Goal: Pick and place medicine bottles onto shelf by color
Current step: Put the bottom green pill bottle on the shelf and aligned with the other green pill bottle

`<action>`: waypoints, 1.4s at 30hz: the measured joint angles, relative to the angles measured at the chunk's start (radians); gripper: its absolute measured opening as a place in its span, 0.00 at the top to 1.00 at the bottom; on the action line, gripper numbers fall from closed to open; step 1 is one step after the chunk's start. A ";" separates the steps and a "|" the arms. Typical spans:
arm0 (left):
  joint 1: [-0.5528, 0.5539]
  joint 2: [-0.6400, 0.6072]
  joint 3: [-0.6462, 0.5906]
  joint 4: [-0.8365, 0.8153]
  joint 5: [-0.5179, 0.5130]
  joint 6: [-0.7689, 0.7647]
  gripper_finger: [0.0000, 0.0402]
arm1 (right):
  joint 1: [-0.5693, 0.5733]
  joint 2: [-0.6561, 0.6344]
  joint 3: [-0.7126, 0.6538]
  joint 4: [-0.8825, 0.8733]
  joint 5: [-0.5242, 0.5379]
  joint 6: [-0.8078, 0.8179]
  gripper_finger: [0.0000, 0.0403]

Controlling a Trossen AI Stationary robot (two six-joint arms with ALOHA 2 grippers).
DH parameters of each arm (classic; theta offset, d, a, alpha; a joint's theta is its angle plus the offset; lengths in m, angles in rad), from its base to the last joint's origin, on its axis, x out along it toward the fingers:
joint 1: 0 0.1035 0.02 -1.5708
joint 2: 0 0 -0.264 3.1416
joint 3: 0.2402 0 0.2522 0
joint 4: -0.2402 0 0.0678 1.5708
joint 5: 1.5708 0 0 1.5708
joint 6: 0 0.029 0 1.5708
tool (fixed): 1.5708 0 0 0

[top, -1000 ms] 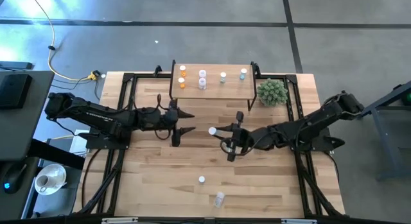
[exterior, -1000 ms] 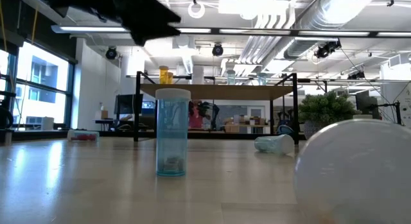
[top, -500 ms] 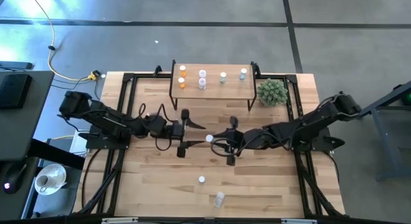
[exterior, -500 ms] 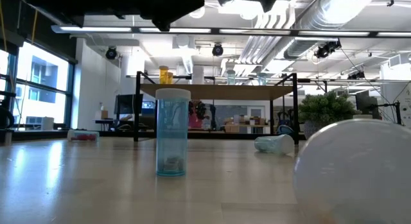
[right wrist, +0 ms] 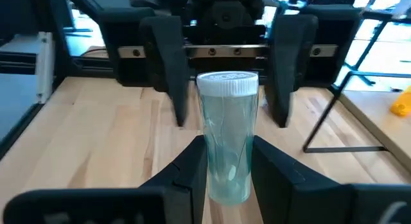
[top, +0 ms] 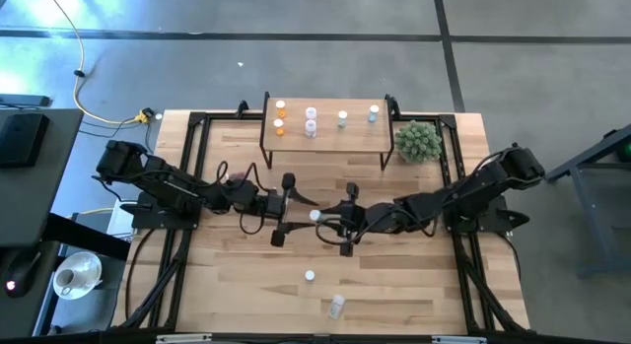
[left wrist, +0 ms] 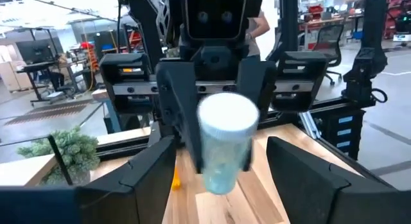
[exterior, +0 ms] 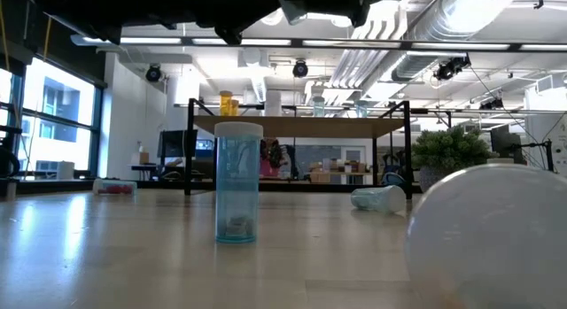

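Observation:
My right gripper (top: 335, 218) is above the middle of the table, shut on a pale blue-green medicine bottle (right wrist: 226, 131) with a white cap (top: 315, 216). My left gripper (top: 298, 208) faces it, open. Its fingers (right wrist: 172, 70) stand on either side of the cap without touching it. At the far edge, the shelf (top: 325, 137) stands on black legs. It carries orange (top: 280, 119), pink (top: 311, 121), green (top: 342, 117) and blue (top: 374, 112) bottles upright. My right gripper pinches the bottle's lower body (right wrist: 226, 176) between its two fingers. They come about level from the table's right and lie along the bottle. The bottle is lifted clear of the table, and its capped end (left wrist: 226, 118) points at my left gripper.
A small bottle (top: 310, 276) stands near the table's front edge, and another (top: 337, 306) lies beside it. A spiky green plant ball (top: 418, 140) sits right of the shelf. In the low view a blue bottle (exterior: 237, 181) stands and a big white cap (exterior: 492, 238) is close by.
My left gripper has gone toward the table's middle at about the same height, tipping to level and rolling until its fingers stand apart across the table. My right gripper has carried the bottle down and toward the table's left, bringing the cap up to the left fingers.

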 joint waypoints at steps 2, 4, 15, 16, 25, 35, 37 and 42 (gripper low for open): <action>0.000 0.000 0.000 0.016 0.009 0.000 0.42 | 0.000 0.000 0.000 0.012 0.010 0.000 0.78; 0.000 0.000 0.000 0.029 0.012 -0.001 0.42 | -0.002 0.001 0.000 0.013 0.011 0.000 0.78; 0.000 0.000 0.000 0.036 0.006 -0.027 0.48 | -0.004 0.002 0.000 0.055 0.006 -0.022 0.78; 0.000 0.000 0.000 0.041 0.005 -0.027 0.50 | -0.004 0.002 0.000 0.056 0.006 -0.022 0.78; 0.000 0.000 0.000 0.048 0.004 -0.027 0.63 | -0.004 0.002 0.000 0.055 0.006 -0.022 0.78; 0.001 -0.001 0.000 0.072 0.037 -0.030 0.73 | -0.005 0.007 0.000 0.057 -0.001 -0.024 0.78; 0.001 -0.001 0.000 0.071 0.037 -0.030 0.74 | -0.005 0.007 0.000 0.057 -0.001 -0.024 0.78; 0.001 -0.001 0.000 0.071 0.037 -0.057 0.73 | -0.005 0.007 0.000 0.061 -0.001 -0.024 0.78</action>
